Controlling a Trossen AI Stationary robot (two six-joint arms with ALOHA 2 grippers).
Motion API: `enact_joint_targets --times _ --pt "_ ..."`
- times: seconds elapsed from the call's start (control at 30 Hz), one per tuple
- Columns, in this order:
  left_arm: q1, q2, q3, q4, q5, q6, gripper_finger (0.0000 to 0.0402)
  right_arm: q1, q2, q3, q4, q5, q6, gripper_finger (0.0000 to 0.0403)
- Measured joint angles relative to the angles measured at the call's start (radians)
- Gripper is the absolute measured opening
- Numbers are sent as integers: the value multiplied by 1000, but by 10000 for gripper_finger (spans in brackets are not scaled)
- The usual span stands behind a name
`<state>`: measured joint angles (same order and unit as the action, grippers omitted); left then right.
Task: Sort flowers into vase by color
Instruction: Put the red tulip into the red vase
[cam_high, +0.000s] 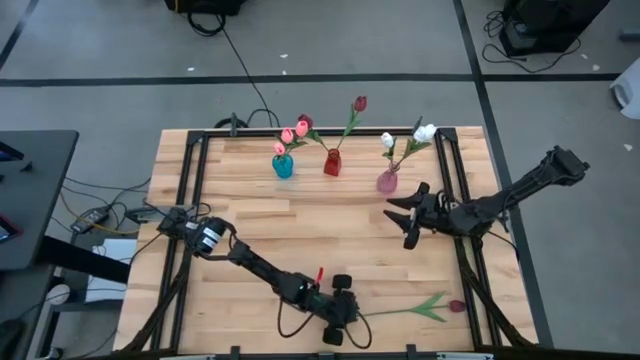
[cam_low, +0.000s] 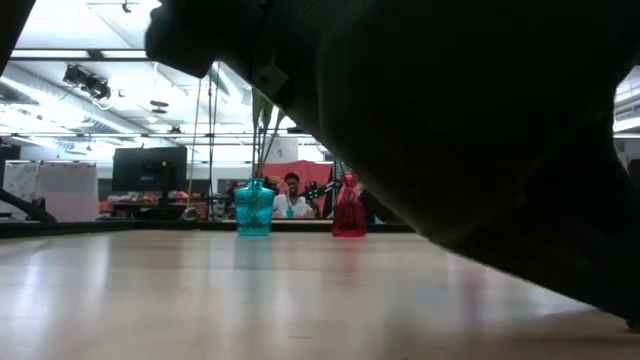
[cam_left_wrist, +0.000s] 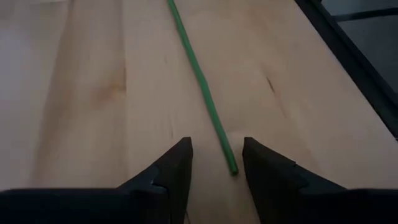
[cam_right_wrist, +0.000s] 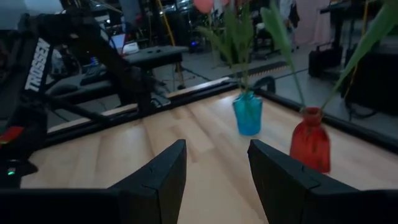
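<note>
A dark red flower (cam_high: 457, 305) lies flat on the table near its front right, its thin green stem (cam_left_wrist: 200, 78) pointing toward my left gripper (cam_high: 345, 308). That gripper (cam_left_wrist: 217, 149) is open and low over the wood. The stem's free end (cam_left_wrist: 231, 167) lies between its two fingertips, apart from both. Along the far side stand a blue vase (cam_high: 283, 166) with pink flowers, a red vase (cam_high: 332, 163) with two dark red flowers, and a pink vase (cam_high: 387, 181) with white flowers. My right gripper (cam_high: 403, 218) hovers open at the right, in front of the pink vase.
Black metal rails (cam_high: 190, 190) run along the table's left and right sides. In the right wrist view the blue vase (cam_right_wrist: 247, 112) and red vase (cam_right_wrist: 310, 146) stand ahead of the open fingers. A dark arm fills most of the low view; a person sits beyond the vases.
</note>
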<state>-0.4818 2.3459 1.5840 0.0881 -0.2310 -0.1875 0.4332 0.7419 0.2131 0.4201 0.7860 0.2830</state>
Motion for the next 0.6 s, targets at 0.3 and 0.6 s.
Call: enact_joint_targets --times 0.3,0.6 --pt "27 -4 -1 -24 71 -52 15 80 48 0 77 65 -11 185" --pt "108 -51 -7 -92 144 -53 3 131 48 0 174 88 -136 185"
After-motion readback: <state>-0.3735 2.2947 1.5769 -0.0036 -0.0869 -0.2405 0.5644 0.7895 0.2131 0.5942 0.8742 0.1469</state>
